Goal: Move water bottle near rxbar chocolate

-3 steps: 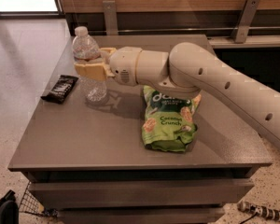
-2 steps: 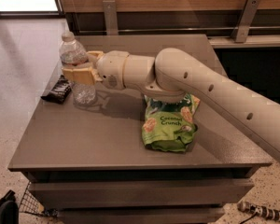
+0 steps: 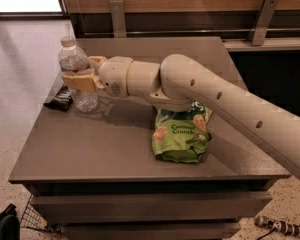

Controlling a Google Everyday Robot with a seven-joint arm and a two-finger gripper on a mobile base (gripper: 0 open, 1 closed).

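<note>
The water bottle (image 3: 71,59), clear with a white cap, stands upright near the table's left edge. Its base is at or just above the tabletop. My gripper (image 3: 78,70) reaches in from the right and its tan fingers (image 3: 79,81) are opening around the bottle's middle. The rxbar chocolate (image 3: 60,98), a small flat black wrapper, lies on the table right next to the bottle's lower left side. The bottle's base is very close to it; I cannot tell if they touch.
A green chips bag (image 3: 180,134) lies at the table's middle right, under my arm (image 3: 215,96). The grey table (image 3: 90,149) ends just left of the bar. A wooden wall with metal brackets stands behind.
My gripper has carried the bottle a little to the left, still beside the black bar.
</note>
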